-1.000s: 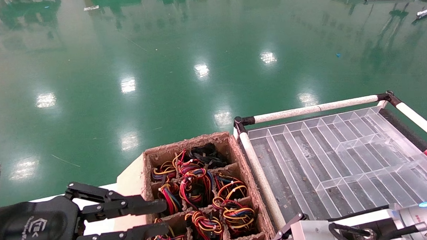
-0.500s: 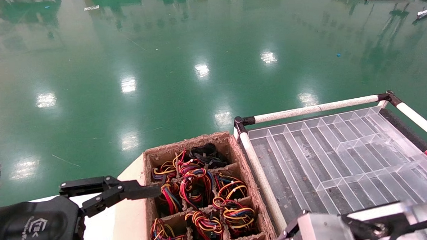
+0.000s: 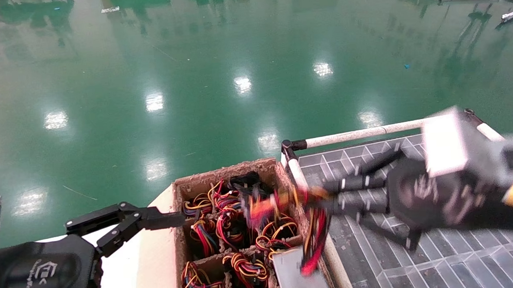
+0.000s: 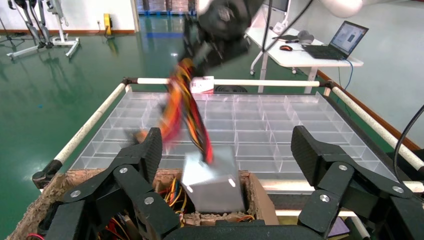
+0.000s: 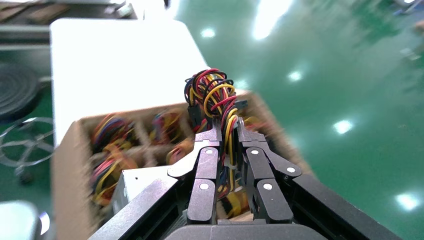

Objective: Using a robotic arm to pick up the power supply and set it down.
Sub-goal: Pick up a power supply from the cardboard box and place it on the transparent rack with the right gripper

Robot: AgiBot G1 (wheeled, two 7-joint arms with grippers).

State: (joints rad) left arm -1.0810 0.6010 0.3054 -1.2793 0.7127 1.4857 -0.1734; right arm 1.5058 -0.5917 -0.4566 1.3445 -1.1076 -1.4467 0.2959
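Since the earlier frame the right gripper (image 3: 323,197) has risen up from the pulp tray (image 3: 181,251), jaws clamped on the wire bundle (image 5: 212,95). Below it hangs the power supply (image 4: 212,182), its grey box at the tray's near right corner, long axis roughly vertical, wires leading up. Left gripper (image 4: 225,160) waits beside, jaws wide.
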